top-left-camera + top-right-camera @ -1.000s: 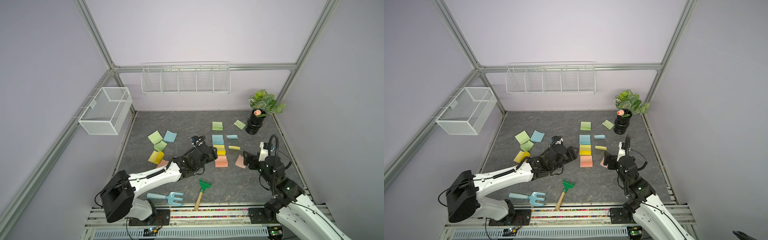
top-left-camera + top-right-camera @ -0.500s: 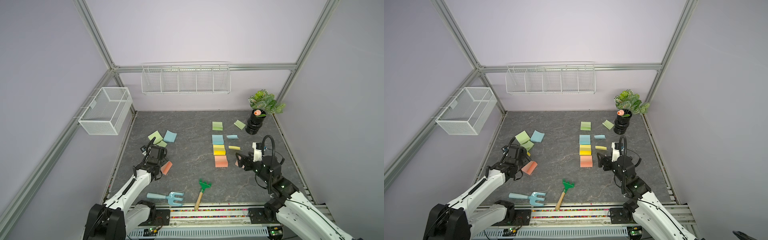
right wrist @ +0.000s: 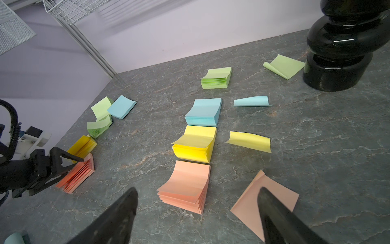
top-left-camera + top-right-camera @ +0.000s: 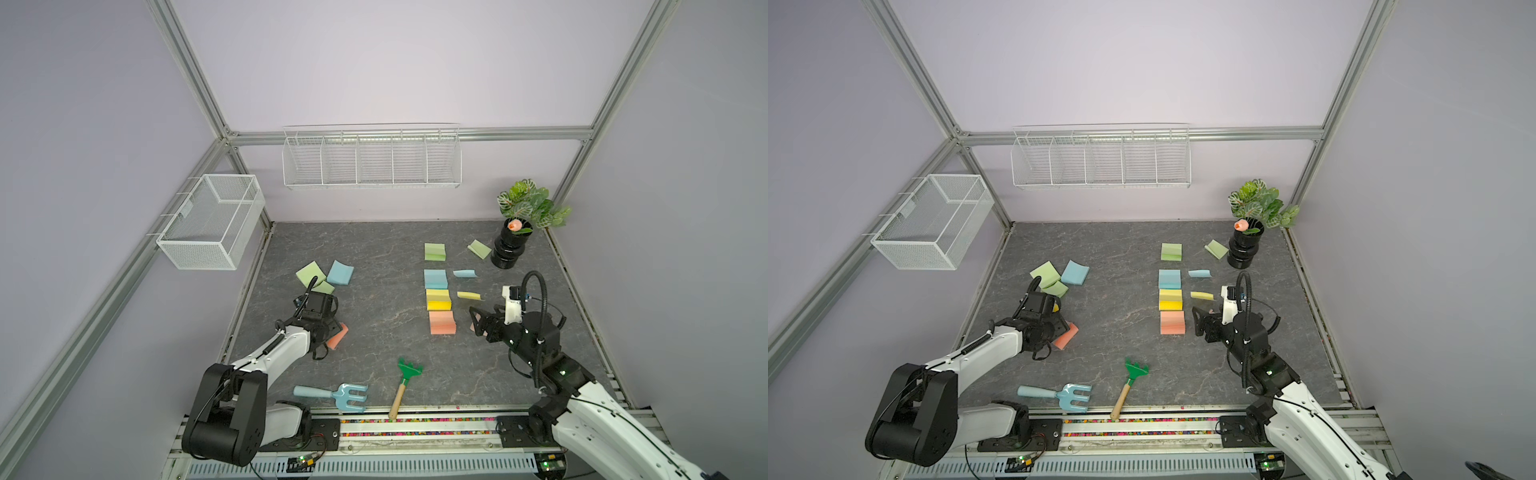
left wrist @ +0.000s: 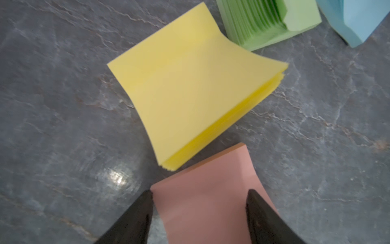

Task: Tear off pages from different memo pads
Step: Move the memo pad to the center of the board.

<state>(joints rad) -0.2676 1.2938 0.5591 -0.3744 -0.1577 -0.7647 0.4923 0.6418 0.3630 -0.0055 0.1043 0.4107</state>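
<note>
Clock dial on the tabletop, 12 at the back wall.

6–7 o'clock, nearest: blue hand fork and green rake by the front rail. Both are apart from the arms, so low risk.

9 o'clock: left gripper has its jaws set either side of a bent salmon memo pad. Cannot tell whether they press it or stand just off. A squeeze here would likely take the whole block rather than one page, and buckle it more. Its corner lies just beside the yellow memo pad, so any drag probably shoves that one too.

3 o'clock: right gripper is spread wide and holds nothing. It hangs over a loose salmon page and the fanned edge of the column's salmon pad. Coming straight down, one finger could crease the torn page while the other snags several fanned sheets at once.

Centre toward 12–1: column's yellow pad, blue pad and green pad lie in a line. Beside them are a curled yellow page and blue page. These look light, and a passing arm could flick them.

2 o'clock, farthest: green page lies just beside the black vase. The vase looks top-heavy, and a reach there could tip it.
</note>
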